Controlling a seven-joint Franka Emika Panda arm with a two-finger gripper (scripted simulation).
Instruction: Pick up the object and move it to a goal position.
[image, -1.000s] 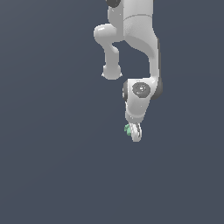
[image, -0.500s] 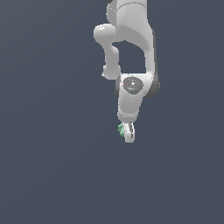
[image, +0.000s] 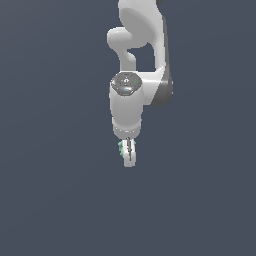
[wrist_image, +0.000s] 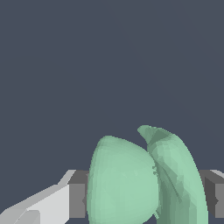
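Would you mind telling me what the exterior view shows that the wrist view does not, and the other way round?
Only the exterior view shows the whole white arm reaching down to the pincer, with just a sliver of the mint-green object peeking out beside the fingers. Only the wrist view shows the object's shape up close: a rounded body with a second lobe against it, filling the space between the grey finger pads. Both show the pincer shut on the object against a plain dark background.
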